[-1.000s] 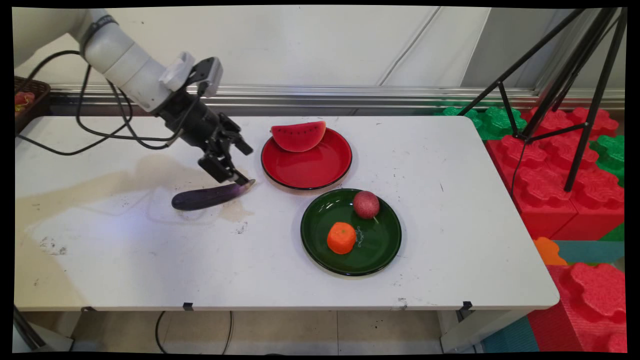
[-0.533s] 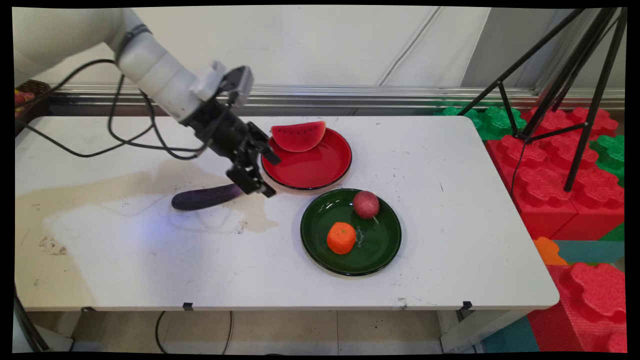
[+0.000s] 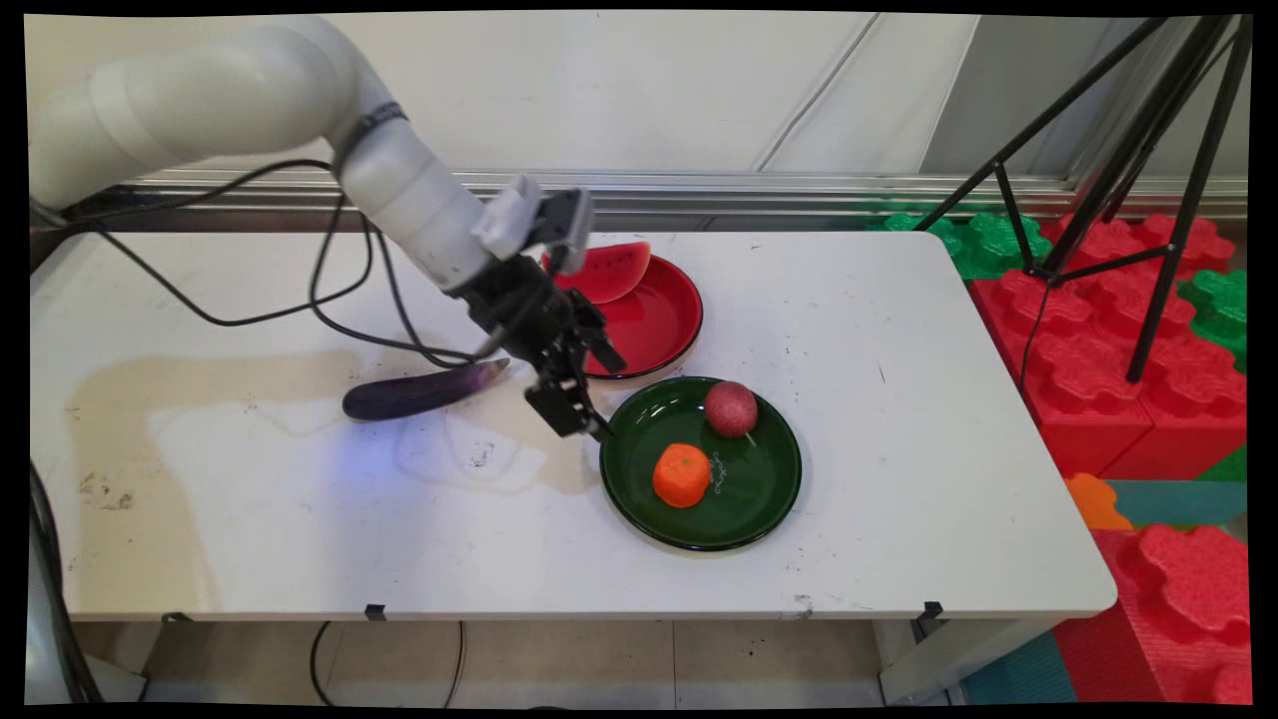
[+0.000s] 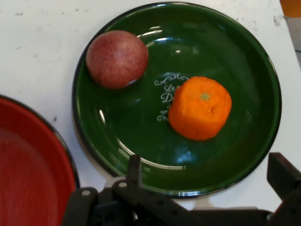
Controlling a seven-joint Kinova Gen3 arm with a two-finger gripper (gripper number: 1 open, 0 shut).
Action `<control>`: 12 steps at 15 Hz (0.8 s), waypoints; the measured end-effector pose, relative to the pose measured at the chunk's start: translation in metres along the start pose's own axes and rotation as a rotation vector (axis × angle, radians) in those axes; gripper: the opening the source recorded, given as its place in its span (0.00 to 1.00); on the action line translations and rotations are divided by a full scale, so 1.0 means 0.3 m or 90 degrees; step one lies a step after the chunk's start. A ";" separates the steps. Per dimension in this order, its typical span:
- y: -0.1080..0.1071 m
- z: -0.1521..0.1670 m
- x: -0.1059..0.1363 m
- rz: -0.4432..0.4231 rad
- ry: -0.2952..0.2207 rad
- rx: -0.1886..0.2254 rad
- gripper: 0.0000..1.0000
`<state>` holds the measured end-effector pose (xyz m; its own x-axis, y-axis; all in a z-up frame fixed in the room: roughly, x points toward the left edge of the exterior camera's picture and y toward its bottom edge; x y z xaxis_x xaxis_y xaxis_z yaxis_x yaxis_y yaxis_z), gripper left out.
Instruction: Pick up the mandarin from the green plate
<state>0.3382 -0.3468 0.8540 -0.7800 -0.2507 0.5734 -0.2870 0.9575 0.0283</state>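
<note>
My gripper (image 3: 606,397) hangs open and empty just above the left rim of a green plate (image 3: 769,499). An orange (image 3: 682,475) and a round speckled red fruit (image 3: 731,407) lie on that plate. In the hand view the green plate (image 4: 235,47) fills the picture, with the orange (image 4: 200,108) at right, the red fruit (image 4: 116,59) at upper left, and the gripper (image 4: 207,174) spread wide over the plate's near rim. A purple eggplant (image 3: 419,391) lies on the table to the gripper's left, apart from it.
A red plate (image 3: 649,330) with a watermelon slice (image 3: 609,272) on its far rim sits behind the gripper; the red plate's edge (image 4: 28,179) shows in the hand view. Black cables (image 3: 329,290) hang over the table's left. A tripod (image 3: 1128,180) and foam blocks (image 3: 1098,340) stand off the right edge.
The gripper has moved right and nearer, from the eggplant's tip past the red plate's front to the green plate's left rim. The eggplant stays on the table.
</note>
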 end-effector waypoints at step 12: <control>0.016 0.270 0.137 0.042 -0.065 -0.013 1.00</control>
<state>0.2598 -0.3641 0.8114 -0.8498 -0.1986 0.4883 -0.2221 0.9750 0.0100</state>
